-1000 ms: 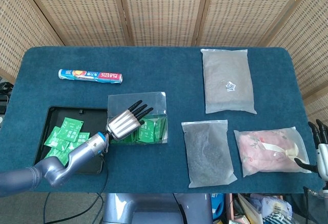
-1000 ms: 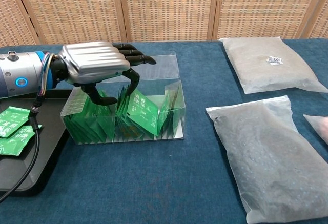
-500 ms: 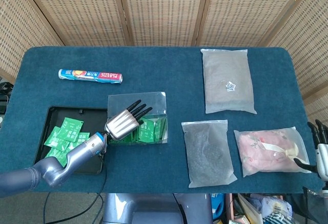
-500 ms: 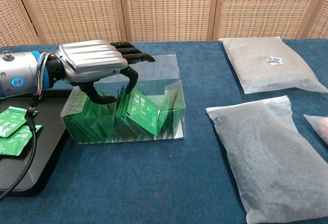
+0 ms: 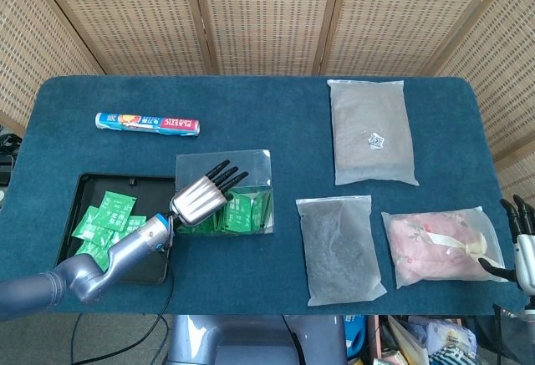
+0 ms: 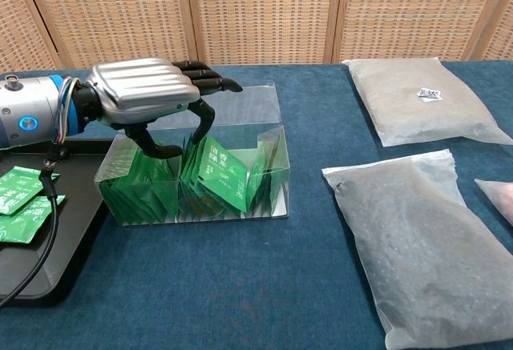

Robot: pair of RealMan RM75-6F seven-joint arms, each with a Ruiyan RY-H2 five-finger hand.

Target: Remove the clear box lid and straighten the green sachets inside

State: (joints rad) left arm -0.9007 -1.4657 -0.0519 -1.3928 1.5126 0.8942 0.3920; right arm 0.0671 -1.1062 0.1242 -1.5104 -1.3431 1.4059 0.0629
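Observation:
The clear box (image 6: 264, 198) stands open in the middle of the blue table, also seen from above as the box (image 5: 266, 213). Its flat clear lid (image 5: 242, 167) lies on the table just behind it, the lid (image 6: 244, 103). Green sachets (image 6: 223, 175) stand leaning at mixed angles inside. My left hand (image 6: 144, 94) hovers over the box's left half with fingers stretched toward the lid, while the thumb and one finger curl down among the sachets; it holds nothing. From above, the left hand (image 5: 201, 199) covers the box's left part. My right hand (image 5: 520, 244) shows only partly at the far right edge, fingers apart and empty.
A black tray (image 5: 87, 183) with several loose green sachets (image 5: 107, 215) lies left of the box. A blue film roll (image 5: 148, 123) lies at the back left. Two grey bags (image 5: 372, 131) (image 5: 340, 248) and a pink bag (image 5: 441, 244) fill the right side.
My left hand has lifted slightly above the box. The sachets and the lid stay where they were.

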